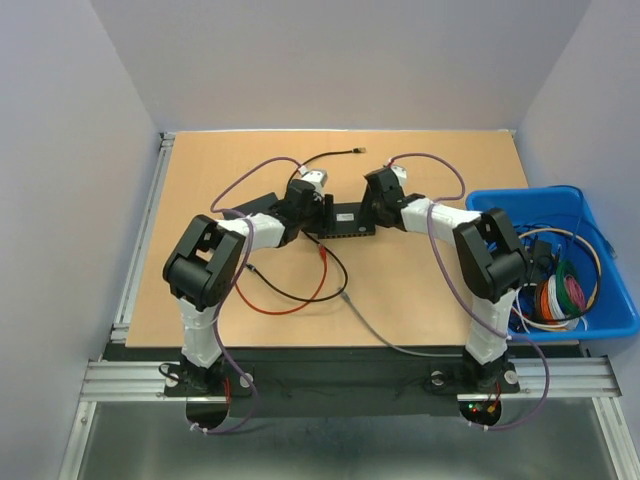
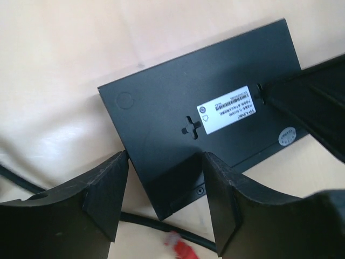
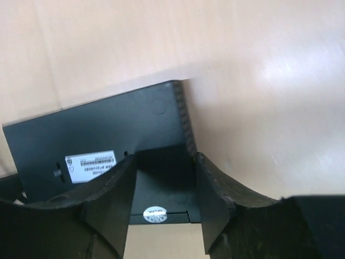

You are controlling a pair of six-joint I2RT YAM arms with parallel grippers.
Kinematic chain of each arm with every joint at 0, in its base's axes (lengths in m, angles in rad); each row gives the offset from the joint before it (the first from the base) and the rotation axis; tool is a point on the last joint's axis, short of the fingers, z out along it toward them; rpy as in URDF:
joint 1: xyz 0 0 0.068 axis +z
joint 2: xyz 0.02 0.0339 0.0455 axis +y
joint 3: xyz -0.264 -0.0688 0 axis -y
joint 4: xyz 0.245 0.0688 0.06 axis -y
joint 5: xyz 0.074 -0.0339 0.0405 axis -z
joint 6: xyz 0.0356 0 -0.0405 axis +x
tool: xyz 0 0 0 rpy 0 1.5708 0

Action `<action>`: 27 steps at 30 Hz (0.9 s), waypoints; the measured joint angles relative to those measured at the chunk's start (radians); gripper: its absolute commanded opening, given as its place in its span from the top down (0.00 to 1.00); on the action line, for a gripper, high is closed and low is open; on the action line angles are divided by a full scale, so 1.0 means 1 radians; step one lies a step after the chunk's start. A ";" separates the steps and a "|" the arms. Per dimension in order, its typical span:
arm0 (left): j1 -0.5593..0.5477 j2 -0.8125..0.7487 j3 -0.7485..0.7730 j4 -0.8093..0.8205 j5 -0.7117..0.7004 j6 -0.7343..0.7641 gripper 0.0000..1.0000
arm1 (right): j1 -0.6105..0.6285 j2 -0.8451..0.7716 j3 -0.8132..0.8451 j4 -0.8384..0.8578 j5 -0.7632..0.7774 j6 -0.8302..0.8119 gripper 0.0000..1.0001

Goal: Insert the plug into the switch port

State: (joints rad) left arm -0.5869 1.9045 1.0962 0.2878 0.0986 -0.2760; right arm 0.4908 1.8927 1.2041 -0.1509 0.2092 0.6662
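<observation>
Switch [image 1: 340, 220] sits mid-table toward the far edge, label [image 2: 226, 108] up, so it is lying on its top. Ports visible along the near edge from the top view. Left gripper [image 2: 164, 162] straddles the left end near a corner, and right gripper [image 3: 164, 162] straddles the right end. Both sets of jaws are apart with the switch body between the fingers. Can't tell if either is actually pinching or just close.

Red plug [image 2: 177, 245] lies loose on the table [image 1: 420, 300], just beside the switch's near edge. Neither gripper holds it.

Step looks like securing and reorienting the switch, with insertion not started. To do it well:
- Close both grippers squarely on the short ends, not on the corner.
- Lift level and turn together so nothing twists out.
- Leave the port face toward the near edge.
- Keep the cables by that edge from getting trapped underneath.
</observation>
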 measured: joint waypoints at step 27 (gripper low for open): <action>0.147 -0.092 -0.002 -0.047 -0.039 -0.074 0.25 | 0.100 -0.411 -0.146 -0.009 0.043 -0.230 0.27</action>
State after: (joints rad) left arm -0.4397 1.8126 1.0946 0.2409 0.0597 -0.3496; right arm 0.5907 1.4818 1.0576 -0.1600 0.2527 0.4362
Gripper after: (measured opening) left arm 0.753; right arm 0.785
